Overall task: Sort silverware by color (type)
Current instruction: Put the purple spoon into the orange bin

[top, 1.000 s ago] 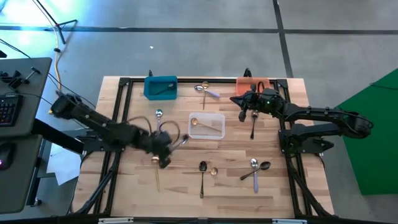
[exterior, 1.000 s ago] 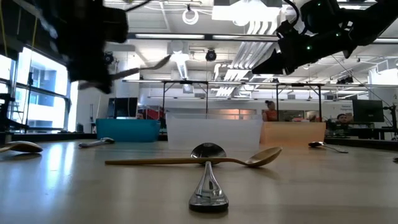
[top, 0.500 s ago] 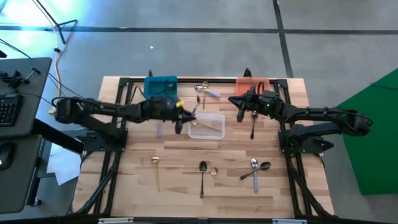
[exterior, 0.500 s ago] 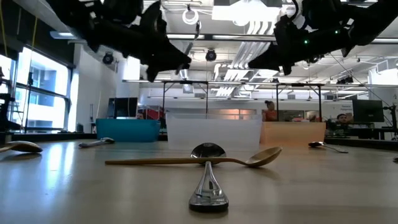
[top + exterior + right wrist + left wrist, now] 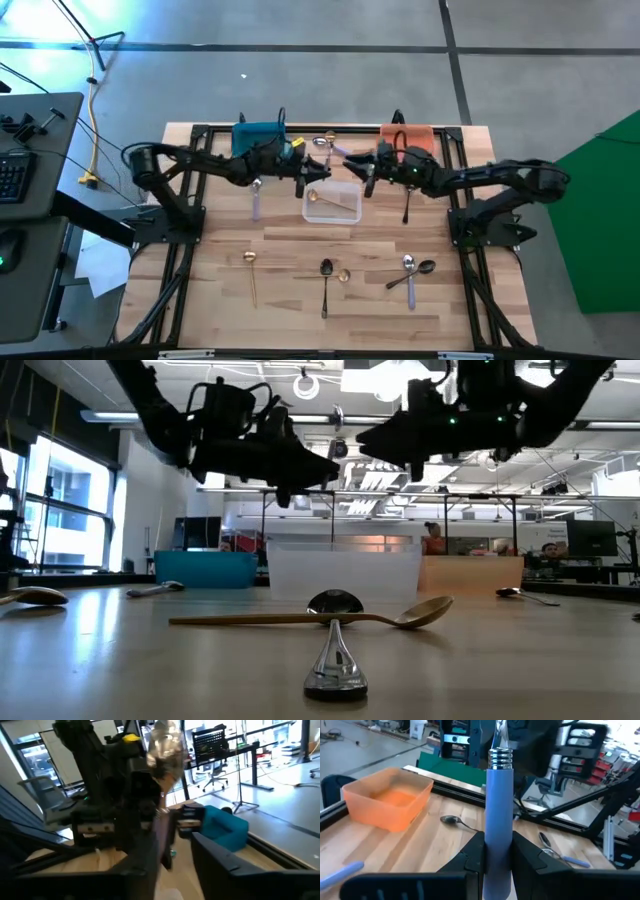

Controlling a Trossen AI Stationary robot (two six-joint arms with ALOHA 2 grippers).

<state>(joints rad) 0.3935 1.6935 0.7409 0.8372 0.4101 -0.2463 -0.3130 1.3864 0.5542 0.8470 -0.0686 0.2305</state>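
Lilac-handled spoon (image 5: 498, 815) stays pinched in left end effector (image 5: 303, 181), right end effector (image 5: 366, 175) parted opposite.

Three bins are set along the desk's (image 5: 470, 300) far part: one bin (image 5: 256, 137) at the left, a second bin (image 5: 336, 203) in the middle and nearer, a third bin (image 5: 412, 133) at the right. One spoon (image 5: 314, 197) is held in the middle bin. Above that bin, the left claw (image 5: 303, 180) and right claw (image 5: 366, 178) are met, facing each other. Near the front edge, two spoons (image 5: 327, 285) are laid at centre, one spoon (image 5: 251, 272) to their left, and two spoons (image 5: 410, 274) to their right.
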